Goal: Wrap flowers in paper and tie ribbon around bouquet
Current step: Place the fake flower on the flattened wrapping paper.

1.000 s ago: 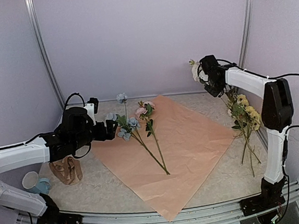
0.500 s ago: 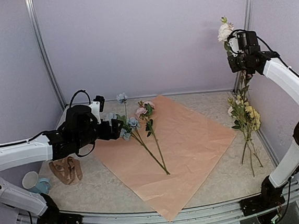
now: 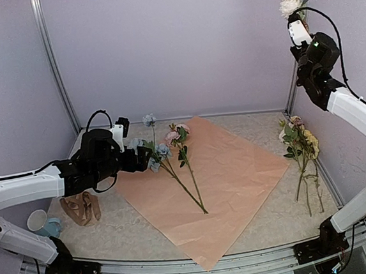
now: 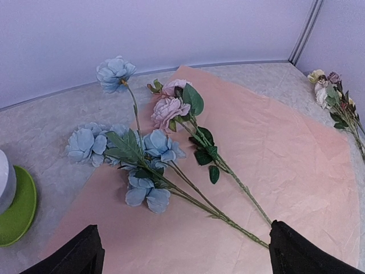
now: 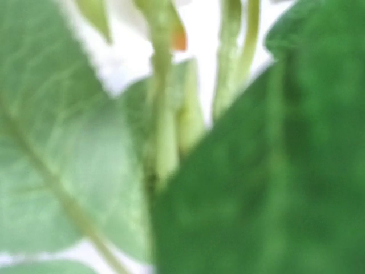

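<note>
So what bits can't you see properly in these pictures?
- Right wrist view: blurry green leaves fill it, hiding the fingers of the right gripper.
- Top view: the spot where the right gripper pinches the stem of the white flower is hidden behind its own wrist.
- Left wrist view: a green-rimmed thing is cut off by the left edge.
- Top view: the ribbon is too small to make out its folds.

1. We see 2 arms: the left arm (image 3: 21,189) and the right arm (image 3: 360,114), each with white link shells and black joint housings.
2. We see a thin black cable (image 3: 95,115) looping over the left wrist, and another (image 3: 336,30) beside the right.
3. We note 1 small green light (image 3: 316,44) on the right wrist.
4. We see the left fingers (image 4: 71,257) as matte black wedges.
</note>
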Controlling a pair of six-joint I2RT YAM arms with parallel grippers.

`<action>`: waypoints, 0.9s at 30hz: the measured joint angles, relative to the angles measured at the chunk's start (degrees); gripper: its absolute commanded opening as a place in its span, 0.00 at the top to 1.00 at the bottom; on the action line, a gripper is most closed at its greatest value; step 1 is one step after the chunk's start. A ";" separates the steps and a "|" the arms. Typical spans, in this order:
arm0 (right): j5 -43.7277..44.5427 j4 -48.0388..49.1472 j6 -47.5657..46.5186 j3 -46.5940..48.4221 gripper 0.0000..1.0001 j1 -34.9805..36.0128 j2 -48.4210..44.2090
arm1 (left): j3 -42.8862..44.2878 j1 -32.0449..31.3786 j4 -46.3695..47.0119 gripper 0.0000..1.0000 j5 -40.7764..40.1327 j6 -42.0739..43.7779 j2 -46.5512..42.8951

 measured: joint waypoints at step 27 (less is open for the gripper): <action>-74.36 -43.67 87.34 19.26 1.00 17.44 41.33 | 0.87 -0.59 -0.20 0.01 0.00 0.00 1.60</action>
